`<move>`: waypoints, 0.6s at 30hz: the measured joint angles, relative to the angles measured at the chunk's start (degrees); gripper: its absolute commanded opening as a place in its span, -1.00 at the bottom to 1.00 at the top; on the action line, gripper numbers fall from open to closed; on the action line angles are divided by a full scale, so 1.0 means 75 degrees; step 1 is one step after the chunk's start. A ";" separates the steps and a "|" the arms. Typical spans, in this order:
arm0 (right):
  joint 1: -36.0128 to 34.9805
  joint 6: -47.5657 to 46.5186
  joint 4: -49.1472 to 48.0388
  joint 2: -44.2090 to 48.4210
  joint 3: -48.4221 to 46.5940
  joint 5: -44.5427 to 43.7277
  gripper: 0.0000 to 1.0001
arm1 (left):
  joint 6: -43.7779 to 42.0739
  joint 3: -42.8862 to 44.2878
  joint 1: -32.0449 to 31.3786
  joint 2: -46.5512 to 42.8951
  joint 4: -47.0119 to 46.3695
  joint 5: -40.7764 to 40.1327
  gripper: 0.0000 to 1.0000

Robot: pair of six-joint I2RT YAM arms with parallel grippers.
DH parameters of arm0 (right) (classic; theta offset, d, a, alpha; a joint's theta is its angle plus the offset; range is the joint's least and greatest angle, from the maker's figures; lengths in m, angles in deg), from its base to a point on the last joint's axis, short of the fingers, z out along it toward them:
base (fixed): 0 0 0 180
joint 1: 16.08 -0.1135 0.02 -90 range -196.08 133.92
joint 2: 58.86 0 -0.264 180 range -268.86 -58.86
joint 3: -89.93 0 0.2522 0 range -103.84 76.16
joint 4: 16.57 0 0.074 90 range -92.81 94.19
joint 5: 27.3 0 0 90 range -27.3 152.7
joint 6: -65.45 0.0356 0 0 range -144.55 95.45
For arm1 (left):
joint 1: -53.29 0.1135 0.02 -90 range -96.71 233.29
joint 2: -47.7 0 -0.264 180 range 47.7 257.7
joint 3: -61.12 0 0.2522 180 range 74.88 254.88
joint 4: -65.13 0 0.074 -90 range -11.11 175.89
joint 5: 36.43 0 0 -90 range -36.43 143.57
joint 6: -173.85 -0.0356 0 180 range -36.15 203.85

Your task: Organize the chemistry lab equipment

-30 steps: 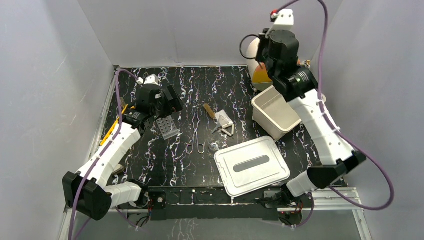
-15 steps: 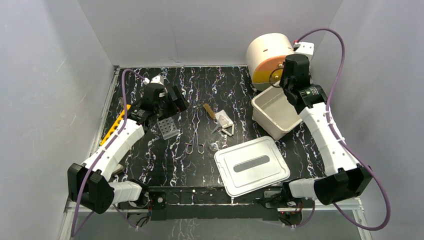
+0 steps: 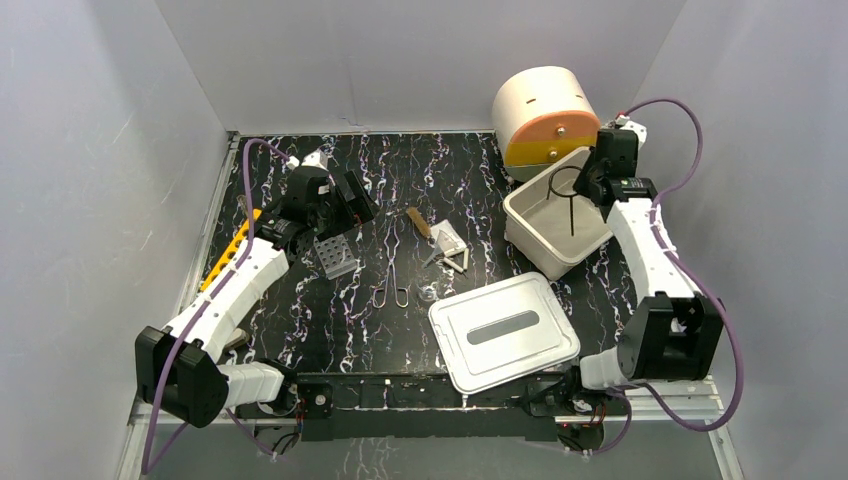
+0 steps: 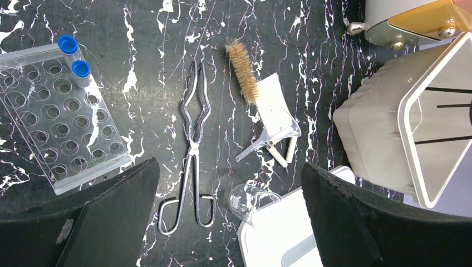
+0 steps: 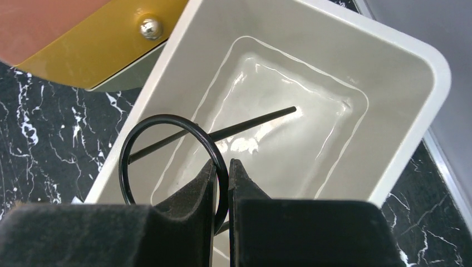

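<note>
Your left arm (image 3: 235, 285) reaches forward along the left side, elbow folded low near its base and forearm angled up toward the middle. Your left gripper (image 3: 345, 200) hangs in the air, facing down, jaws spread wide and holding nothing. In its wrist view the black pads (image 4: 100, 217) sit far apart at the lower corners. Your right arm (image 3: 645, 250) stretches almost straight up the right side from its elbow by the base. Your right gripper (image 3: 590, 185) points down and inward, its pads nearly together, pinching the thin ring of the black wire loop (image 5: 250, 123).
</note>
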 measured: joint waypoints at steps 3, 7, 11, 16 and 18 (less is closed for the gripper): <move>0.0353 0.0184 -0.0300 -0.0411 0.0169 0.0291 -1.00 | -0.0003 0.0000 0.0000 0.0000 0.0000 0.0003 0.97; 0.0688 0.0501 -0.1081 -0.0705 0.0586 0.0490 -1.00 | -0.0058 0.0000 0.0000 0.0000 0.0064 0.0000 0.97; 0.0737 0.0597 -0.1475 -0.0979 0.0618 0.0498 -1.00 | -0.0114 0.0000 0.0000 0.0000 0.0137 -0.0009 0.97; 0.0737 0.0647 -0.1702 -0.1445 0.0621 0.0487 -0.63 | -0.0201 0.0003 0.0000 0.0003 0.0230 -0.0017 0.97; 0.0749 0.0670 -0.1751 -0.1478 0.0621 0.0478 -0.40 | -0.0245 0.0006 0.0000 0.0012 0.0283 -0.0017 0.97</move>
